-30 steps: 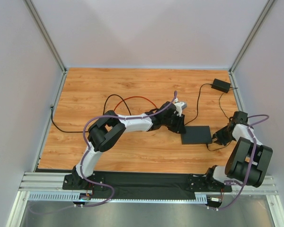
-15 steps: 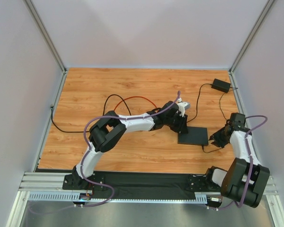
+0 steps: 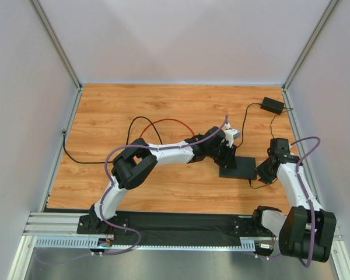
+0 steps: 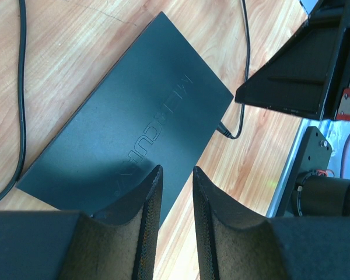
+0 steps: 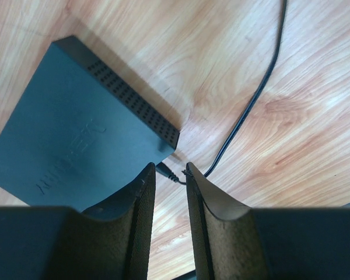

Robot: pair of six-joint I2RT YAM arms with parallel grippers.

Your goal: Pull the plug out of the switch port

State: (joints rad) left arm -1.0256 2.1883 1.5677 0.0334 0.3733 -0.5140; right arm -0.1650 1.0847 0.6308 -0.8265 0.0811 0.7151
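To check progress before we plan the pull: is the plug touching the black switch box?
Touching. The left wrist view shows the plug seated in the edge of the switch box, with no gap between them.

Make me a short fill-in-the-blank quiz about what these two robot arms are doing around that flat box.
1. The flat box is ____ in colour.
2. The right tool's fingers frame a small ____ at the box's corner.
3. Rows of small ____ run along the box's side wall.
Missing words: black; plug; holes.
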